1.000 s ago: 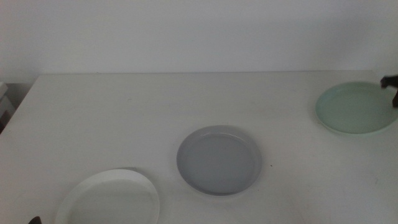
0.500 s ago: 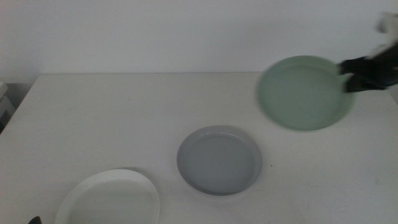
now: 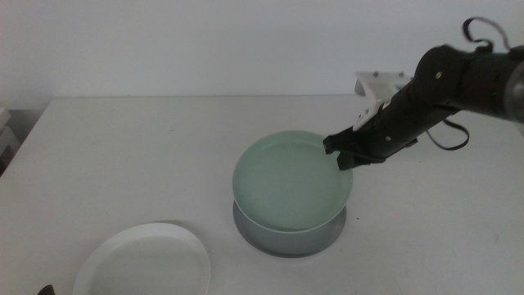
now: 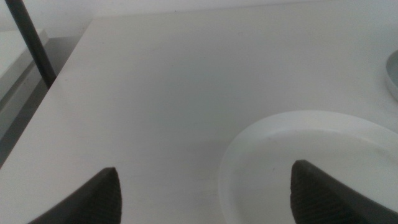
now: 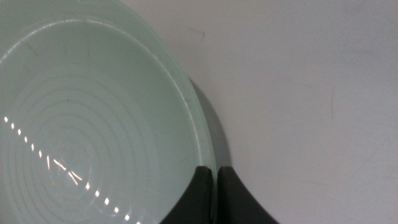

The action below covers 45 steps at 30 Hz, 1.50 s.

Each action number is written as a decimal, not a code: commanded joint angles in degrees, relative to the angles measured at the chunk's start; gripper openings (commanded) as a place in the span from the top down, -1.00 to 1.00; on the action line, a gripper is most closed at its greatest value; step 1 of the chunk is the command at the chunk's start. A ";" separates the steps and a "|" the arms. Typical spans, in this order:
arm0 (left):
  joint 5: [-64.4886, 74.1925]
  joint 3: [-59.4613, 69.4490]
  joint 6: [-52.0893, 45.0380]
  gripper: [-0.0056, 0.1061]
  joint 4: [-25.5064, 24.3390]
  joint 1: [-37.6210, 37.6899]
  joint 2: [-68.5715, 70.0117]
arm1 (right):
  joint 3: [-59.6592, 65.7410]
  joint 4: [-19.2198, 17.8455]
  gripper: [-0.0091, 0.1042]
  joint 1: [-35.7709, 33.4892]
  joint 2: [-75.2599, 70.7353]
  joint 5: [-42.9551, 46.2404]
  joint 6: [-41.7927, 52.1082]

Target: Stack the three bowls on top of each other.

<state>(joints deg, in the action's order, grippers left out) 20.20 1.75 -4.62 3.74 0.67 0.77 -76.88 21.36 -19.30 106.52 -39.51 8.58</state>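
Carried over the grey bowl (image 3: 286, 233), the mint bowl (image 3: 291, 180) seemingly hovers, right pincer (image 3: 344, 152) clamping its rim.

1. Looks like a lab or test bench, not a home: plain white table (image 3: 147, 156) against a bare white wall (image 3: 205, 41).
2. A dark robot arm (image 3: 442, 90) with exposed cabling reaches in over the table.
3. Only props on the surface are plain dishes: mint green (image 3: 291, 180), grey (image 3: 286, 238), white (image 3: 143, 262).
4. A dark slanted rod (image 4: 28, 40) stands past the table edge.
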 commanded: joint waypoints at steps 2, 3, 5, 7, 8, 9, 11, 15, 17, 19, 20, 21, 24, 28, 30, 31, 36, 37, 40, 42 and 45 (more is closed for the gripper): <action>-4.08 -0.24 0.89 -0.78 0.46 -0.02 0.69 | -1.17 1.09 0.86 -0.05 -0.32 2.92 0.04; -4.08 -0.24 0.89 -0.78 0.46 -0.02 0.69 | -1.17 1.14 0.86 -0.05 0.25 2.92 0.10; -4.08 -0.24 0.89 -0.78 0.46 -0.02 0.69 | -1.17 1.24 0.86 -0.05 1.31 3.02 0.10; -4.08 -0.24 0.89 -0.78 0.46 -0.02 0.69 | -1.17 1.24 0.86 -0.05 1.75 3.03 0.15; -4.08 -0.24 0.89 -0.78 0.46 -0.02 0.69 | -1.17 1.24 0.85 -0.05 1.96 3.03 0.15; -4.08 -0.24 0.89 -0.78 0.46 -0.02 0.69 | -1.23 1.24 0.84 -0.05 2.08 3.03 0.15; -4.08 -0.24 0.89 -0.78 0.46 -0.02 0.69 | -1.23 1.24 0.68 -0.13 2.15 2.93 0.24; -4.08 -0.24 0.89 -0.78 0.46 -0.02 0.69 | -1.44 1.46 0.32 -0.47 2.15 2.32 0.75; -4.08 -0.24 0.89 -0.78 0.46 -0.02 0.69 | -2.49 1.81 0.10 -0.40 1.72 0.20 0.75; -4.08 -0.24 0.89 -0.78 0.46 -0.02 0.69 | -3.57 1.87 -0.08 -0.33 0.43 -2.10 1.24; -4.08 -0.24 0.89 -0.78 0.46 -0.02 0.69 | -4.03 1.75 -0.14 -0.33 -0.74 -3.22 1.79; -4.08 -0.24 0.89 -0.78 0.46 -0.02 0.69 | -4.28 1.67 -0.19 -0.33 -2.27 -3.96 2.88; -4.08 -0.24 0.89 -0.78 0.46 -0.02 0.69 | -4.28 1.59 -0.25 -0.33 -7.88 -4.77 5.15; -4.08 -0.24 0.89 -0.78 0.46 -0.02 0.69 | -4.13 1.81 -0.25 -0.33 -15.97 -8.06 7.93; -4.08 -0.24 0.89 -0.78 0.46 -0.02 0.69 | -3.32 2.67 -0.24 -0.40 -20.19 -10.58 9.68; -4.08 -0.24 0.89 -0.78 0.46 -0.02 0.69 | -2.16 3.43 -0.24 -0.40 -22.10 -11.11 10.63; -4.08 -0.24 0.89 -0.78 0.46 -0.02 0.69 | 8.72 8.22 -0.24 -0.40 -35.67 -8.72 16.57; -4.08 -0.24 0.89 -0.78 0.46 -0.02 0.69 | 10.86 8.31 -0.24 -0.40 -38.02 -8.13 17.41; -4.08 -0.24 0.89 -0.78 0.46 -0.02 0.69 | 17.47 6.51 -0.24 -0.40 -46.39 -5.77 17.81; -4.08 -0.24 0.89 -0.78 0.46 -0.02 0.69 | 21.11 5.29 -0.24 -0.40 -52.26 -4.80 16.73; -4.08 -0.24 0.89 -0.78 0.46 -0.02 0.69 | 24.44 3.71 -0.24 -0.40 -60.24 -4.59 13.35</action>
<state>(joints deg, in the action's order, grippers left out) 20.20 1.75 -4.62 3.74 0.67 0.77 -52.26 25.16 -19.62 50.44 -47.71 22.96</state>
